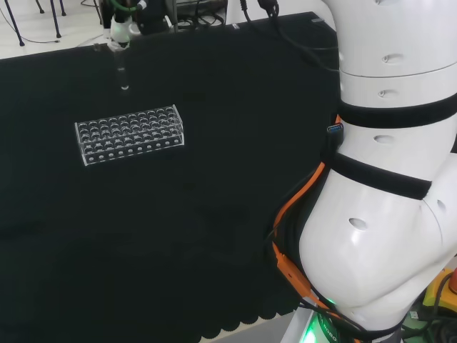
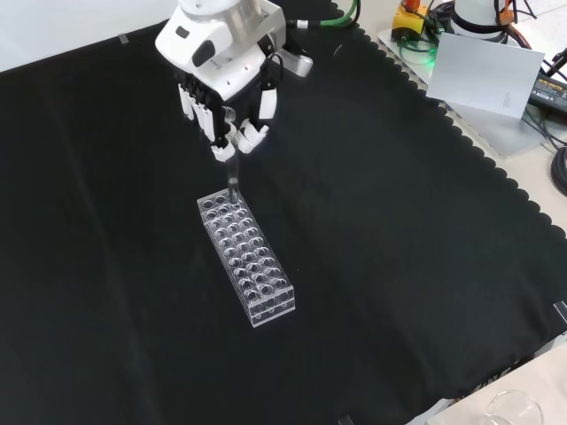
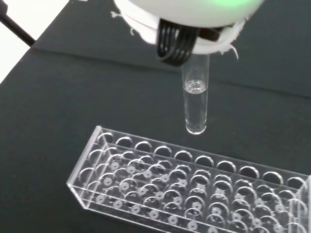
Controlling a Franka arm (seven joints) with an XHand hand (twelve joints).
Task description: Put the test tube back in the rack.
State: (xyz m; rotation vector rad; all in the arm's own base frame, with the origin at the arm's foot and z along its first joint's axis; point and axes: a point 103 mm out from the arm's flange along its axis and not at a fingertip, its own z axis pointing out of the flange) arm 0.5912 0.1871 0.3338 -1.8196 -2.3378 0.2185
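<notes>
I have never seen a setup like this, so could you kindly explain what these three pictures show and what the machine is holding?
It is one white robot arm with a black and white hand in place of a gripper, working over a black cloth. The head view looks over the arm from behind, the front view looks down from the opposite side, and the wrist view sits by the palm. On the cloth lies a clear rack of many holes. The hand pinches a clear test tube upright, hanging higher than the rack, near the middle of its length, and not yet in a hole.
</notes>
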